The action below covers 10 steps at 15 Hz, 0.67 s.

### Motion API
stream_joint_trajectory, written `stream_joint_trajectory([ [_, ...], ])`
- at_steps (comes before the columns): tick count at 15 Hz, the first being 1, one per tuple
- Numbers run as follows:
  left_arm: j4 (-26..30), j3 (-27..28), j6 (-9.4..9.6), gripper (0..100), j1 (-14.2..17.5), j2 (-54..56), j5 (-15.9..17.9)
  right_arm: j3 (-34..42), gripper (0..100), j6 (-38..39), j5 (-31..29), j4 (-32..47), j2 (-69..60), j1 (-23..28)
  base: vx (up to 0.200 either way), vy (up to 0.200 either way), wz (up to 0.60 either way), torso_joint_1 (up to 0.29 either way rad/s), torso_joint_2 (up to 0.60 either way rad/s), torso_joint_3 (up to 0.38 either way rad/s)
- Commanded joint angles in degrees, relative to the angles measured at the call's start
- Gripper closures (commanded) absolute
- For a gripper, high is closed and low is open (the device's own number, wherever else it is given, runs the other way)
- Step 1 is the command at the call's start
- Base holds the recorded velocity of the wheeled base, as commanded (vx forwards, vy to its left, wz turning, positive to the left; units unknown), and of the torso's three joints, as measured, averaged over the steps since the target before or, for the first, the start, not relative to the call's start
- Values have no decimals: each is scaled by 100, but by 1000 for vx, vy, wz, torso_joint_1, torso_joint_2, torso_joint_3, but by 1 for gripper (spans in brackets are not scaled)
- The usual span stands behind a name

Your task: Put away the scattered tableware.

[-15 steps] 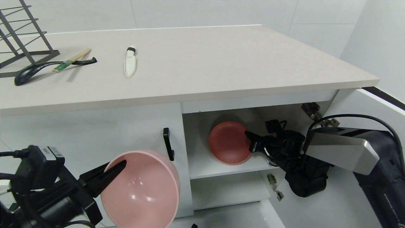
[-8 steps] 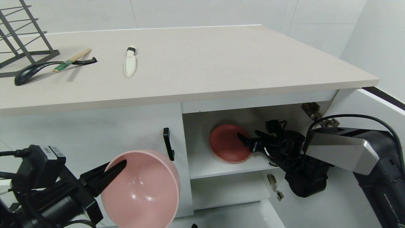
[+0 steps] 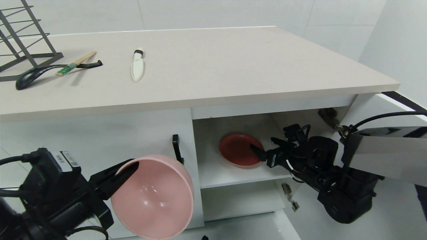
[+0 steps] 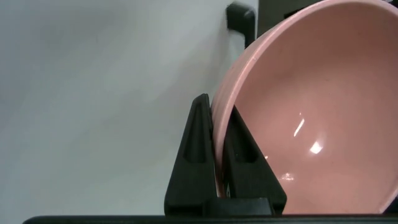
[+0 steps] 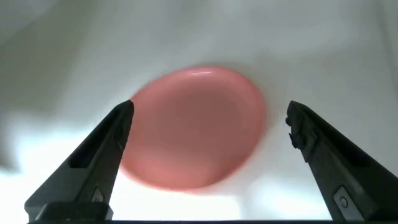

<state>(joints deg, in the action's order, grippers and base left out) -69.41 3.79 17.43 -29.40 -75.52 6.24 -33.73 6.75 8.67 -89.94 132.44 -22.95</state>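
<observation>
A pink bowl [image 3: 153, 196] hangs low in front of the closed left cabinet door, tilted on its side. My left gripper [image 3: 128, 166] is shut on its rim [image 4: 217, 112], one finger inside the bowl [image 4: 311, 118] and one outside. A red plate [image 3: 237, 154] lies flat on the upper shelf of the open cabinet. My right gripper [image 3: 258, 151] is at the plate's right edge, just inside the cabinet opening. In the right wrist view it [image 5: 210, 107] stands open, and the plate [image 5: 196, 127] lies on the shelf beyond its fingers, untouched.
On the countertop [image 3: 233, 66] lie a black spoon [image 3: 33, 74], a wooden stick [image 3: 75, 63] and a white knife [image 3: 137, 66], beside a wire rack [image 3: 23, 36] at the far left. A black handle [image 3: 176, 151] sticks out from the closed door. A lower shelf [image 3: 240, 200] sits beneath the plate.
The red plate went from tilted in the right gripper to lying flat on the shelf. The right gripper let go and drew back slightly. The left arm with the bowl shifted a little right.
</observation>
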Motion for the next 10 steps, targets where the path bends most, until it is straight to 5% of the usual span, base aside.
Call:
stream_joint_trajectory([
  [1,-46,517,401,100,-646,-490,0,824,0,-7,-5,-6,-878,-324,0,0,0,0,0,0],
  [5,-459,693,428,100,-1410,-1325,0,1598,0,-7,-14,-6,-1308,-350,0,0,0,0,0,0],
  [7,-942,869,428,100,-1551,-1949,-9,1800,0,-7,-14,-6,-1493,-297,0,0,0,0,0,0],
  [9,-2032,957,419,100,-1577,-2968,-18,1993,0,-174,-155,-6,-1730,-165,0,0,0,0,0,0],
  [10,-2059,1080,419,100,-1577,-3346,-18,2011,0,-561,-304,-6,-1765,-51,0,0,0,0,0,0],
])
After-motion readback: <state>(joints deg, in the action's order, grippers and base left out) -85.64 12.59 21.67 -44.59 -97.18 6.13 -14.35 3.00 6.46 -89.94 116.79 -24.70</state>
